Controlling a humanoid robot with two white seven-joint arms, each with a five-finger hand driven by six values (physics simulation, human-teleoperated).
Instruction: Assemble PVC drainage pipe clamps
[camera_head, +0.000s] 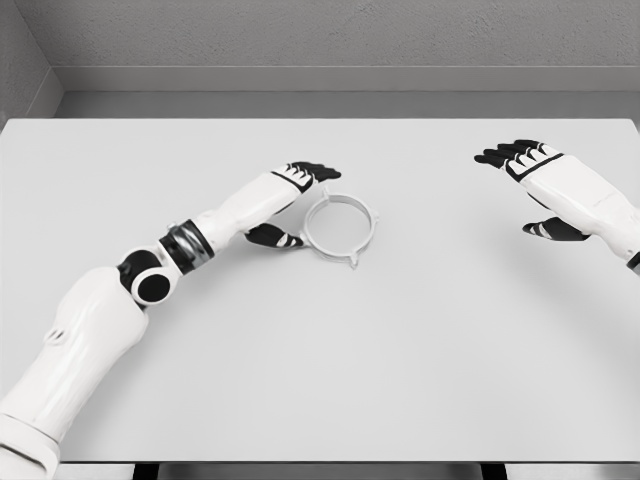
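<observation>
While the white clamp ring (339, 225) lies flat and ungrasped on the pale surface (400, 360), a little left of its middle, the following is recorded. Item one: clamp ring, thin-walled, with small lugs projecting from its rim; no second clamp part or pipe can be made out near it. Item two: left robot hand (290, 200), set just beside the ring on its left, fingers extended past the ring's upper left rim and thumb lying at its lower left; the hand is spread and nothing is held, and whether the fingertips touch the rim cannot be told. Item three: right robot hand (540, 185), held well to the right of the ring, fingers loosely extended, likewise empty. Risks are judged as follows. A light ring on a smooth surface is likely to be pushed away rather than captured if the left fingers are closed from one side only. The thin wall may be tipped onto its edge if it is pressed from above. A lug may be caught on a fingertip, so that the ring is spun out of alignment. A pinch across the wall is judged safer.
</observation>
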